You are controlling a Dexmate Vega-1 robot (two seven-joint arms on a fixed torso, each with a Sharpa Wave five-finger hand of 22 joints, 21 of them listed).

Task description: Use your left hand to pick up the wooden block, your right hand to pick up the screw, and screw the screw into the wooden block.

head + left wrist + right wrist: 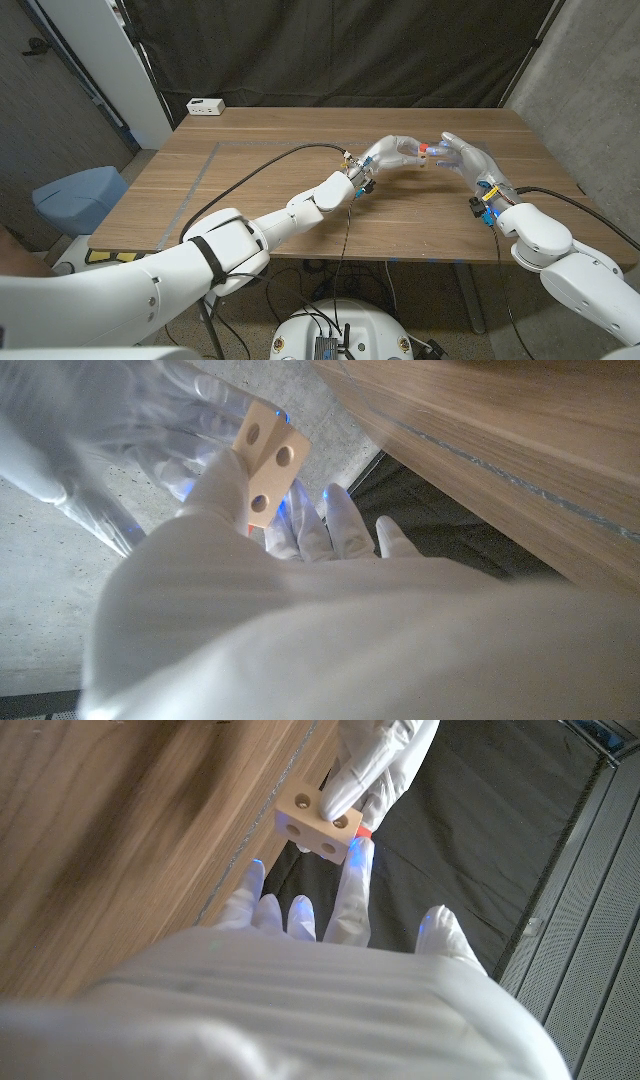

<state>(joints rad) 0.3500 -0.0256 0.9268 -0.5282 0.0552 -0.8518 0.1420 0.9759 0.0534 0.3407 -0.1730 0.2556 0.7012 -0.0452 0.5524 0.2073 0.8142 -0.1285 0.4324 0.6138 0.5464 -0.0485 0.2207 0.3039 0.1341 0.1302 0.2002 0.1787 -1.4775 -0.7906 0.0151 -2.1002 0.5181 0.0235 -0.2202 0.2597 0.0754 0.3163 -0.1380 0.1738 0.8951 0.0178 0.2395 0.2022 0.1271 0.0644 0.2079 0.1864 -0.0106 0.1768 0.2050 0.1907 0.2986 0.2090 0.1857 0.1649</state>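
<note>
White-gloved, the right hand looms closest in its own wrist view, fingers reaching up to a small pale wooden block with round holes. A red-headed screw peeks out at the block's corner beside one fingertip; whether the right hand truly pinches it I cannot tell, though its index fingertip is there as if guiding it.

From the head view, both hands meet above the brown wooden table, at about one o'clock from the table's middle. The left hand grips the block between its fingertips, lifted clear of the tabletop, while the right hand comes in from three o'clock. The screw shows as a red dot on the block's upper edge.

Holding the block aloft, hole faces exposed, likely gives the opposite fingers room to turn the screw. The left wrist view shows the block tilted, with the holes facing that camera.

A white power strip lies at the table's far corner, around ten o'clock.

My guess: threading is under way.
</note>
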